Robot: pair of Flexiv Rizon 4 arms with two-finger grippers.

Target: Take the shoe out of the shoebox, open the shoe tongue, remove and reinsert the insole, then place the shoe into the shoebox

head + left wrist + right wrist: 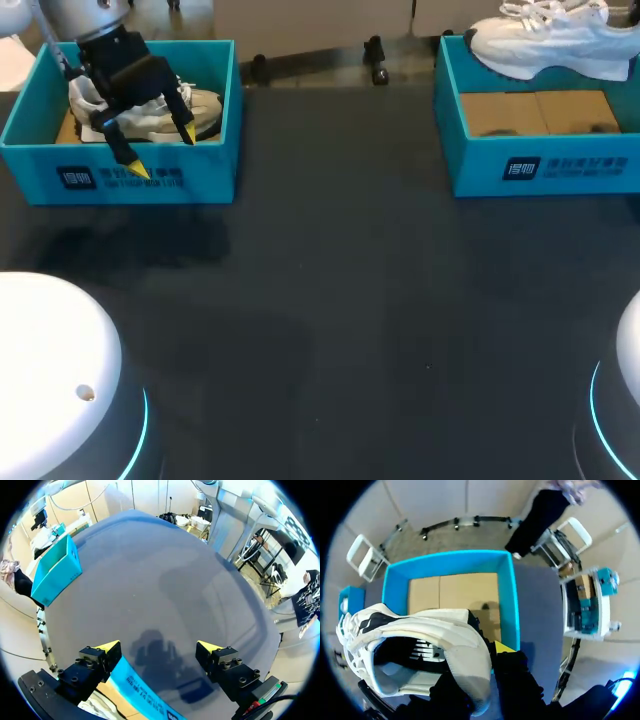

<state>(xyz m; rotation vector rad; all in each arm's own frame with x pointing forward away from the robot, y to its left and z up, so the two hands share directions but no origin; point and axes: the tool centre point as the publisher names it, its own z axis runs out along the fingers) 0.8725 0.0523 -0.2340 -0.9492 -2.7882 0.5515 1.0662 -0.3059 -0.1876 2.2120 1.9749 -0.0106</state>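
— How are the left gripper's [159, 650] fingers set?
— They are spread wide, and nothing is gripped between them. In the left wrist view the near wall of the left shoebox [145, 692] is seen under the gap. A strip of the grey-white shoe [95, 707] is seen beneath one finger.
— What is added by the head view?
— That gripper is shown over the left shoebox, at the far left of the table [330, 300]. The grey-white shoe is seen lying inside the box, partly covered by the fingers.
— And the right gripper [490, 655]?
— It is not shown in the head view. In the right wrist view the heel of the white shoe [430, 630] is clamped. One yellow fingertip [502, 646] is seen outside the heel; the other is hidden by the collar.
— Where is that shoe?
— It is held above the right shoebox [515, 605], whose cardboard floor is seen below it. In the head view it is seen over the box's far rim, at the far right.
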